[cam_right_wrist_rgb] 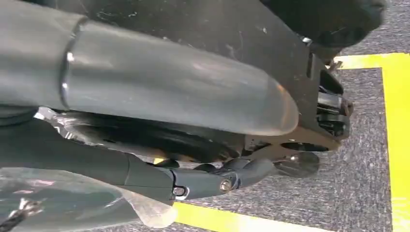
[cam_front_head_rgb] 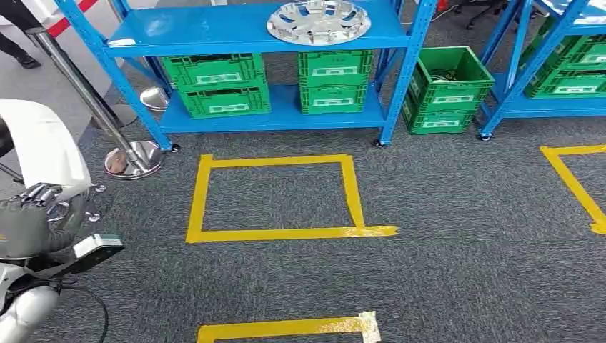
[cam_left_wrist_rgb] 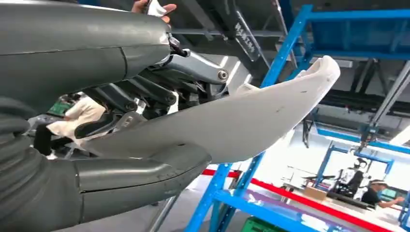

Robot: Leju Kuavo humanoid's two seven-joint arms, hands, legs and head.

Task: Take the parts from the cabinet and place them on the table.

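Observation:
My left hand point(cam_front_head_rgb: 34, 223) at the far left of the head view grips a white curved plastic part point(cam_front_head_rgb: 44, 143) that rises above it. In the left wrist view the same white part point(cam_left_wrist_rgb: 251, 116) lies between the grey thumb and the darker fingers of the left hand point(cam_left_wrist_rgb: 111, 63). A silver wheel cover point(cam_front_head_rgb: 319, 21) rests on the blue cabinet's upper shelf point(cam_front_head_rgb: 214, 32). In the right wrist view my right hand point(cam_right_wrist_rgb: 169, 87) is closed around a black part point(cam_right_wrist_rgb: 193, 24) wrapped in clear film, over the carpet.
Green crates point(cam_front_head_rgb: 214, 86) fill the cabinet's lower shelf, and another green crate point(cam_front_head_rgb: 446, 89) stands on the floor beside it. Yellow tape point(cam_front_head_rgb: 275, 233) marks a square on the grey carpet. A chrome stanchion base point(cam_front_head_rgb: 133, 158) stands at the left. People point(cam_left_wrist_rgb: 72, 116) are in the background.

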